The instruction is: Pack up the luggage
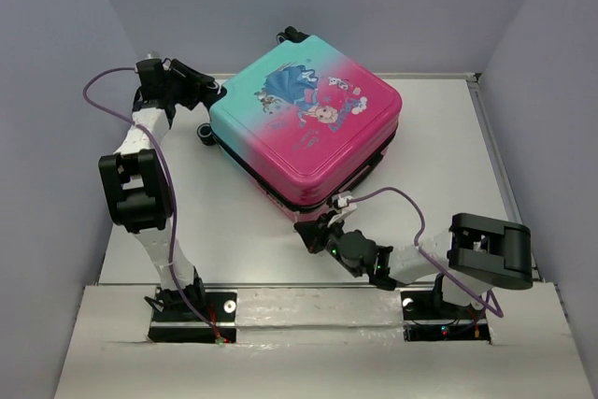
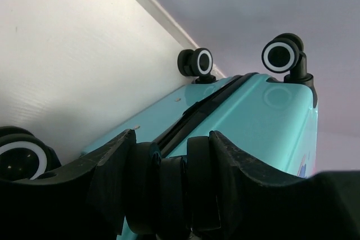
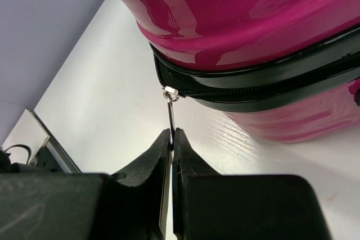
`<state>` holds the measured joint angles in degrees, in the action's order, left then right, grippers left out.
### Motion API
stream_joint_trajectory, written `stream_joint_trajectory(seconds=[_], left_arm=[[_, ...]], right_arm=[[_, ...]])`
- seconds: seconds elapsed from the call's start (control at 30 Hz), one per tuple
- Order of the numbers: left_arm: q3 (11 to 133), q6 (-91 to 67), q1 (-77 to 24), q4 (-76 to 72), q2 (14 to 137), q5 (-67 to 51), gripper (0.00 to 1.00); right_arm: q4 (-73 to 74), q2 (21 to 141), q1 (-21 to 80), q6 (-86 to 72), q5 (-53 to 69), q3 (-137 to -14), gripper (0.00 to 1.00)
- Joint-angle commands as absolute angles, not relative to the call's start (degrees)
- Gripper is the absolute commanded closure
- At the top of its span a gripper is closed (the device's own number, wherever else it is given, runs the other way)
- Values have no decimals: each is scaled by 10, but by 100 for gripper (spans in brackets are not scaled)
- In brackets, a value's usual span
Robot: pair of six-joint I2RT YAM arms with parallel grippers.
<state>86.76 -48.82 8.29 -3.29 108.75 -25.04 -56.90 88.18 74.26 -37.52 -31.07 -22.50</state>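
The luggage (image 1: 308, 128) lies flat on the white table with its lid closed, pink-to-teal, the cartoon princess print facing up. My left gripper (image 1: 215, 92) is at its far-left teal corner, shut on a black wheel (image 2: 169, 186) of the case. My right gripper (image 1: 322, 231) is at the near pink corner, shut on the metal zipper pull (image 3: 171, 117), which hangs from the black zipper band (image 3: 264, 85). The teal shell (image 2: 253, 122) and the pink shell (image 3: 253, 21) fill the wrist views. The lining and anything inside are hidden.
Other black-and-white wheels stick out at the far end (image 2: 197, 62) (image 2: 281, 54) and the left side (image 1: 207, 133). Grey walls enclose the table (image 1: 234, 221) at left, back and right. A purple cable (image 1: 166, 184) runs along each arm.
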Motion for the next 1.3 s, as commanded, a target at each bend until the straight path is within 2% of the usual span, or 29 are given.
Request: stream_joint_trajectory(seconds=[0.0, 0.1, 0.3, 0.5, 0.67, 0.77, 0.9, 1.0, 1.17, 1.27], left_arm=[[834, -500, 73, -128, 1053, -291, 94], [772, -490, 70, -166, 1017, -285, 94], [576, -508, 72, -258, 894, -251, 94], [359, -557, 54, -351, 735, -231, 94], [267, -560, 31, -348, 618, -219, 94], [237, -554, 11, -320, 552, -202, 94], [203, -561, -16, -295, 486, -193, 94], [187, -556, -24, -258, 430, -180, 94], [182, -542, -32, -198, 353, -157, 94], [173, -549, -61, -192, 332, -144, 94]], right_arm=[[-504, 875, 773, -356, -269, -237, 93], [-457, 840, 766, -305, -278, -265, 93], [-354, 731, 646, -296, -123, -286, 93], [-257, 645, 581, -262, -90, -306, 93], [-246, 672, 581, -265, -83, -298, 93], [-311, 720, 613, -293, -62, -293, 93], [-277, 863, 757, -262, -148, -403, 93], [-278, 900, 774, -258, -153, -439, 93], [-266, 839, 768, -255, -206, -398, 93], [-255, 776, 729, -242, -187, -375, 93]])
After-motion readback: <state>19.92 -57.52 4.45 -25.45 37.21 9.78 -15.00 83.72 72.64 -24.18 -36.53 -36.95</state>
